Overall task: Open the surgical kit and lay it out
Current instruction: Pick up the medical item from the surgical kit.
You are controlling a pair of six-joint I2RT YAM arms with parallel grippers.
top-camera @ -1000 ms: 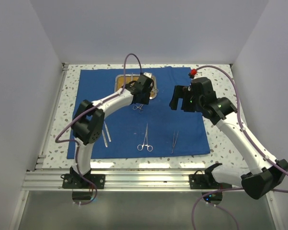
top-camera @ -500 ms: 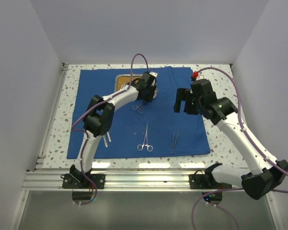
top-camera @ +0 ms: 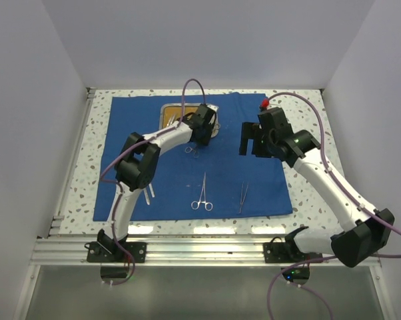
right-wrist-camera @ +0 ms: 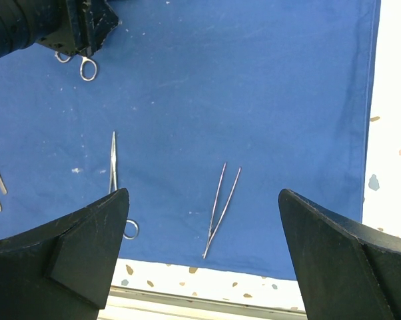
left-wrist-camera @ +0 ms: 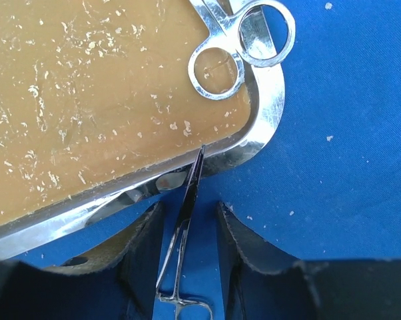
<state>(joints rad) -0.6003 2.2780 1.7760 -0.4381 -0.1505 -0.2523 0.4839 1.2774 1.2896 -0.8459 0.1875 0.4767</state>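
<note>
Risks, big to small. Blue cloth wrap (top-camera: pixel 260 180) spread flat beneath both hands: easy to pinch a fold along with the metal by closing too low, then drag everything laid out on it. Steel tray (left-wrist-camera: pixel 267 117) just ahead of the left gripper (left-wrist-camera: pixel 189 210), orange-brown floor filling the view beyond the fingertips: likely to get shoved or tipped by any forward push, given the tip contact noted next. Slim clamp (left-wrist-camera: pixel 194 177) lying between the left fingers (left-wrist-camera: pixel 144 247), handle end back toward the wrist, point touching the tray rim ahead: could pivot on that rim and skate out sideways on an off-centre squeeze. Ring-handled pair (left-wrist-camera: pixel 239 50) ahead and to the right, loops resting across the tray corner: could be knocked off by a jolt to the tray.

Pose. Left arm (top-camera: pixel 167 137) reaching far forward, wrist pitched down, jaws partly apart and straddling the clamp, daylight on both sides, nothing pinched yet. Right arm (top-camera: pixel 320 173) bent at the elbow, right gripper (right-wrist-camera: pixel 204 193) hanging high over the cloth, spread wide, empty. Tweezers (right-wrist-camera: pixel 222 200) below between its fingers, second clamp (right-wrist-camera: pixel 112 160) below toward its left finger.
</note>
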